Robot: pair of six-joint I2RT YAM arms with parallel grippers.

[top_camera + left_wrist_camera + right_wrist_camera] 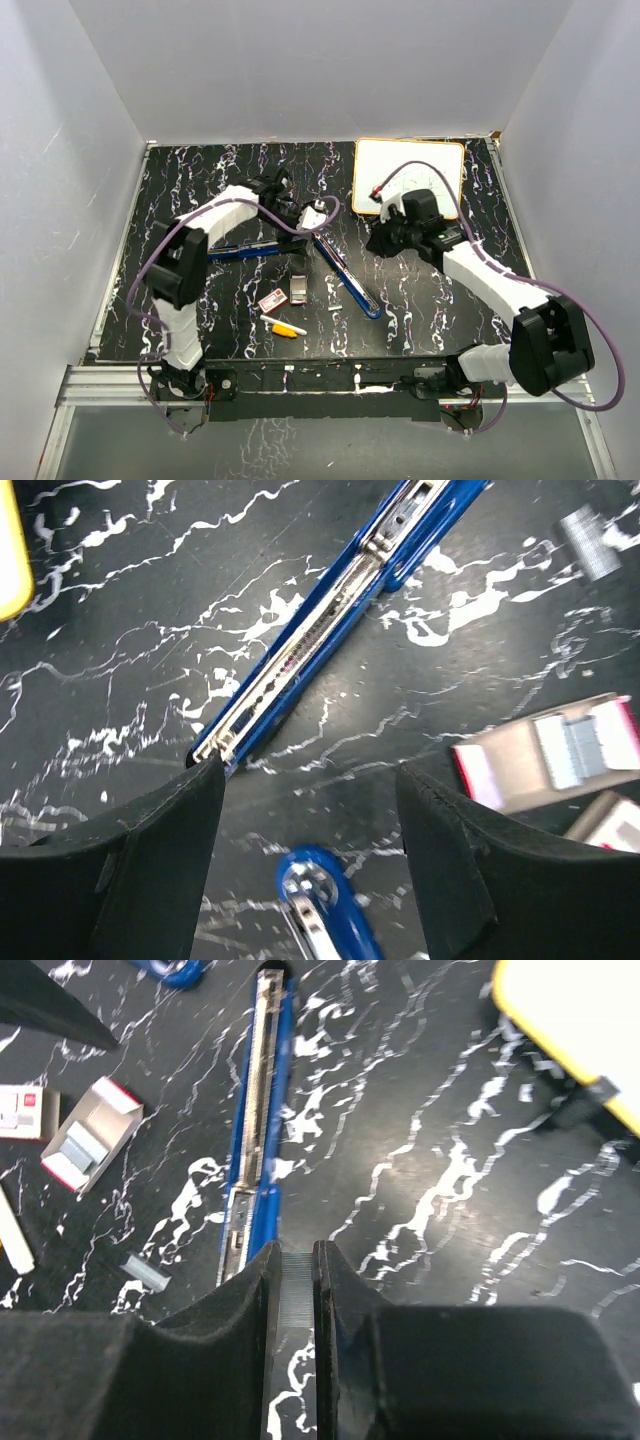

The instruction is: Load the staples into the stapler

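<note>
Two separate blue staplers lie on the black marbled table, the right one opened out straight. Its silvery magazine channel shows in the right wrist view [260, 1110] and the left wrist view [310, 640]. My right gripper [296, 1260] is shut on a staple strip [296, 1285], just right of the channel's near end. In the top view the right gripper [378, 240] is right of the right stapler. My left gripper [310, 775] is open and empty above the right stapler's far end. The open red-and-white staple box [90, 1145] holds staples. A loose strip [147, 1273] lies near it.
A yellow-rimmed whiteboard [410, 175] lies at the back right, behind my right arm. A yellow-and-white marker [285, 327] lies near the front, by the box [272, 300]. A second box part [297, 290] lies beside it. Grey walls enclose the table.
</note>
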